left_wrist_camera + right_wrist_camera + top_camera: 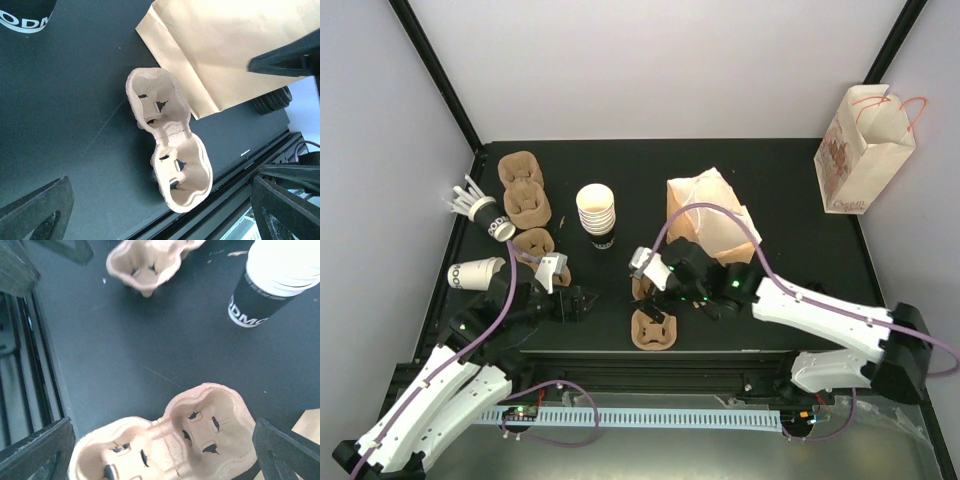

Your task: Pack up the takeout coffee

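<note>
Starting with the overhead view, the upright stack of cups (597,210) is found at the middle of the worktop (770,160), on the far side of both sets of fingers and roughly between the two arms. The left fingers (580,300) and the right fingers (660,288) are placed about equally near it, so neither arm can be called clearly nearer. A single cup (480,272) is laid on its side at the left edge, its long axis running across the worktop, close beside the left arm only. A pulp carrier (653,328) is set just in front of the right fingers, its long axis running near to far. From the left wrist, the left fingers (35,210) are shown spread wide with nothing held. The carrier (167,145) and an open brown bag (225,45) are seen ahead, and only a dark printed cup base (22,12) is caught at the upper-left corner. From the right wrist, the right fingers (35,450) are likewise spread wide, with the carrier (165,440) lying below between them, ungripped so far as can be judged. The stack of cups (280,280) is seen upright, ahead and off to the upper right, so a reach forward and across is judged necessary
</note>
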`<state>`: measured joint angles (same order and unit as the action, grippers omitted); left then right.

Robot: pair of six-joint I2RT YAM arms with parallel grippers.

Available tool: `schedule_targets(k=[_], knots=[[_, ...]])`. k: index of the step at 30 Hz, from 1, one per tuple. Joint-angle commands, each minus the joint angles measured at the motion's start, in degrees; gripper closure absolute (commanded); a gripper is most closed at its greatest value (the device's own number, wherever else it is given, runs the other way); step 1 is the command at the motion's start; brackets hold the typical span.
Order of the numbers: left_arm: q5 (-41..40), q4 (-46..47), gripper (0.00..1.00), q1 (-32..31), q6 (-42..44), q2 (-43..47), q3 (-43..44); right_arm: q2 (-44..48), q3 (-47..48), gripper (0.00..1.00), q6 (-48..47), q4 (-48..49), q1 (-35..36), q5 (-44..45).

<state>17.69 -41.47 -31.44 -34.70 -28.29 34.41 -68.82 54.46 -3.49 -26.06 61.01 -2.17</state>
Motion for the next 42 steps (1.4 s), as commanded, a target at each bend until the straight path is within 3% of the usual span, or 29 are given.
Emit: schedule_targets(k=[1,31,42], knots=[[0.79,1.31,0.01,0.40,-0.63,-0.09,0.57,-7.67,4.90,0.02,-9.53,-8.71,0.11,-1.47],[-1.23,-0.12,0.01,0.37,0.88,-0.05,0.92,-24.96,5.86,0.23,-19.56,-9.12,0.16,5.64],[-1.67,0.06,0.01,0.37,0.51,-0.70,0.83,-31.05,8.96,0.38,-20.70,-11.61,0.14,7.52]])
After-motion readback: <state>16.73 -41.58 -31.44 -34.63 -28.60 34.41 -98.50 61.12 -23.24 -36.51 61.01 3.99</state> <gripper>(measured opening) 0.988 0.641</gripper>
